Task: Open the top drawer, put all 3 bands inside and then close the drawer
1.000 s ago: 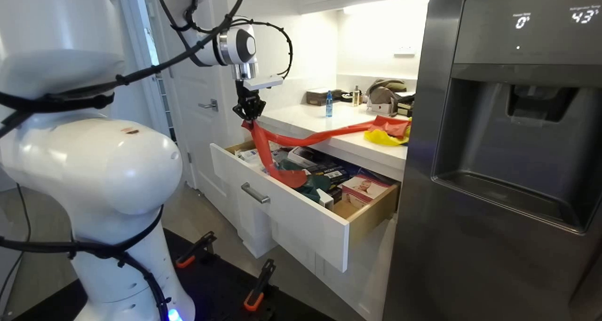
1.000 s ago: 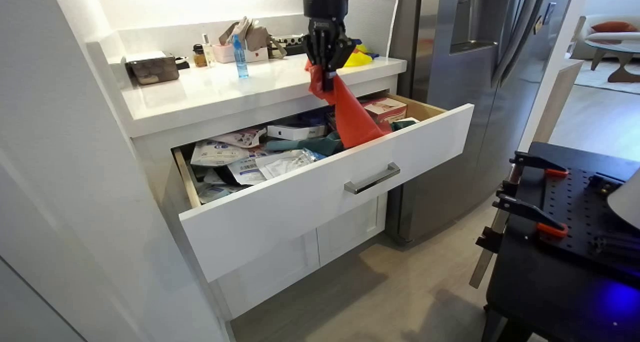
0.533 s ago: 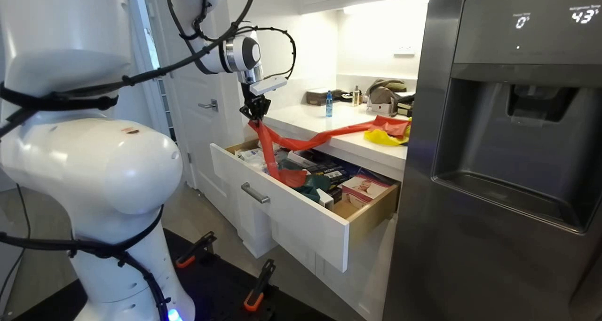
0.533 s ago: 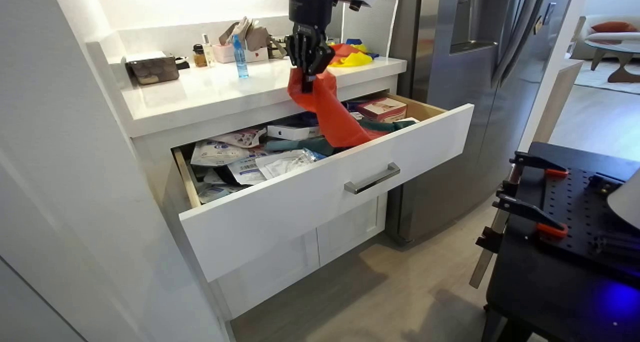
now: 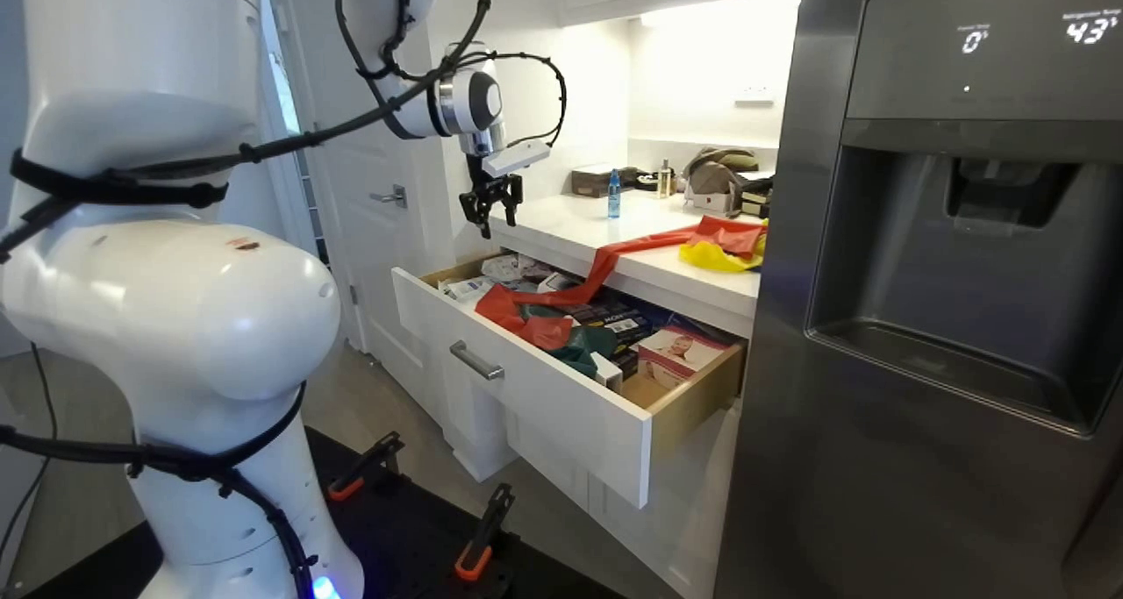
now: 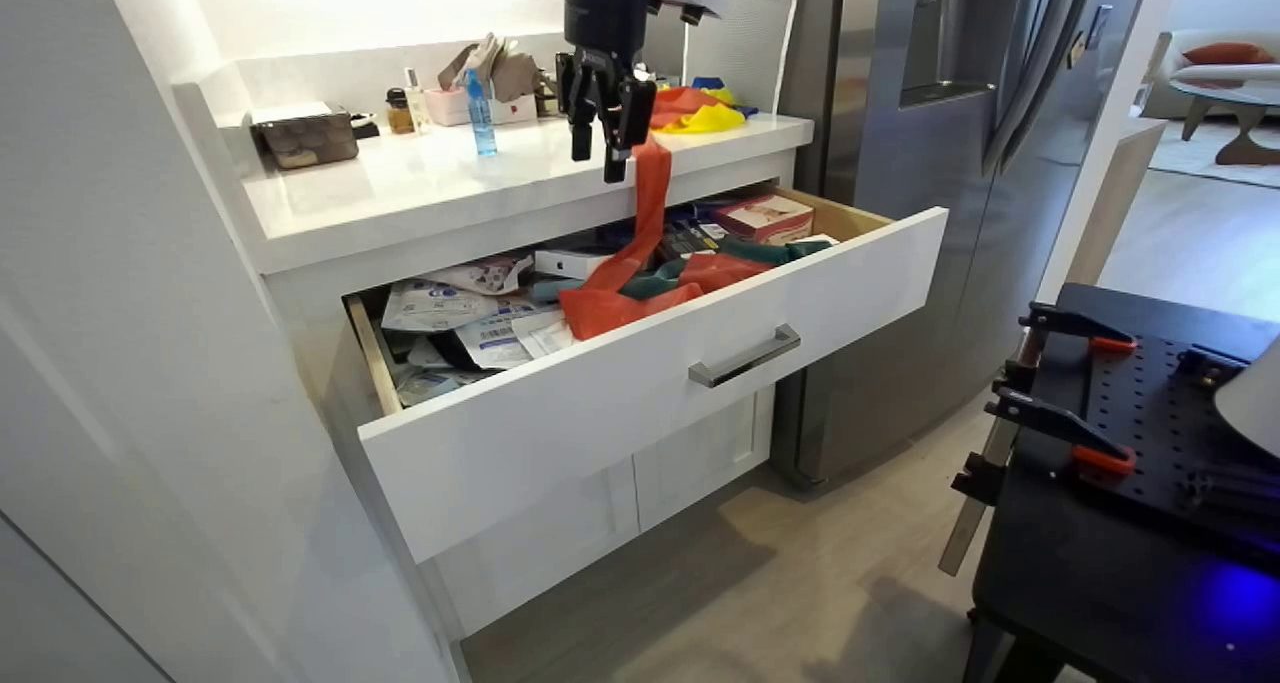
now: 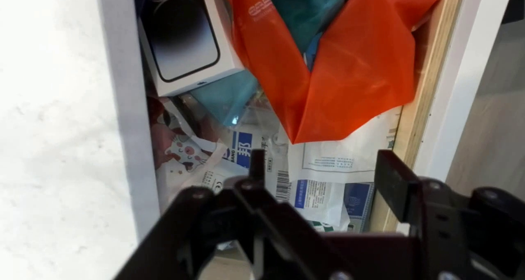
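The top drawer (image 5: 561,406) is pulled out, its silver handle (image 6: 745,357) facing front. A red-orange band (image 6: 650,203) drapes from the counter down into it, with loose folds (image 7: 361,67) lying on the contents. Another red fold (image 5: 546,330) lies in the drawer; whether it is a separate band I cannot tell. On the counter, a yellow band (image 5: 715,258) lies bunched under red material (image 5: 728,233), which seems to run into the draped strip. Above the drawer, my gripper (image 6: 598,166) points down, open and holding nothing. In the wrist view its spread fingers (image 7: 396,181) frame only packets below.
Packets (image 7: 340,153), a phone box (image 7: 184,38), dark green material (image 5: 583,349) and a pink-white box (image 5: 680,353) fill the drawer. A blue bottle (image 6: 480,113) stands on the counter (image 6: 350,198). The steel fridge (image 5: 921,459) flanks the drawer.
The gripper has opened and let go of the red-orange band, whose held part has dropped into the drawer. The arm has shifted slightly, toward the right in an exterior view.
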`<state>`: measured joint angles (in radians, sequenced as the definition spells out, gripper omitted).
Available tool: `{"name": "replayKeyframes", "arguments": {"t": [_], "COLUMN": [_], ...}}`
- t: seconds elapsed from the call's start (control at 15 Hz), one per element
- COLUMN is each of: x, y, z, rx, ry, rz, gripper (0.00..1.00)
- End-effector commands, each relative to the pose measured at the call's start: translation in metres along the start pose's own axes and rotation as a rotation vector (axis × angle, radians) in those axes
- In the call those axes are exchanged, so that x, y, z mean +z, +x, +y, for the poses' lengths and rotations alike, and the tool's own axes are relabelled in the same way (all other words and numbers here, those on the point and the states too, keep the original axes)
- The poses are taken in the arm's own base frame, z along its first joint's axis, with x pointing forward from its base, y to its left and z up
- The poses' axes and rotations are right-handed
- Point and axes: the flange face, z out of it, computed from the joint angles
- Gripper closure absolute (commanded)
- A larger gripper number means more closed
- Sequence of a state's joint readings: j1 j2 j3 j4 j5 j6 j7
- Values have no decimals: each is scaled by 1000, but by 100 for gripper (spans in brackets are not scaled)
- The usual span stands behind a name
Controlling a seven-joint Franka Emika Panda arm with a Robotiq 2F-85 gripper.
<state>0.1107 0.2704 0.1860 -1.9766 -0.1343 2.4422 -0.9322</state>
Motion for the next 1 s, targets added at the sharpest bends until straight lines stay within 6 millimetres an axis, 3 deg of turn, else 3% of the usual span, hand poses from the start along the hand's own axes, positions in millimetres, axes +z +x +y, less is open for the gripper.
{"name": "replayKeyframes", "arguments": {"t": [0.0, 0.53, 0.73, 0.93], "x": [-20, -56, -55, -43], "y": [-21, -125, -158, -178], "z": [32, 136, 175, 211], "rx": [52, 293, 404, 509], "ry": [-44, -150, -185, -205], "rz": [-14, -28, -42, -66], "gripper": [0, 0, 0, 0]}}
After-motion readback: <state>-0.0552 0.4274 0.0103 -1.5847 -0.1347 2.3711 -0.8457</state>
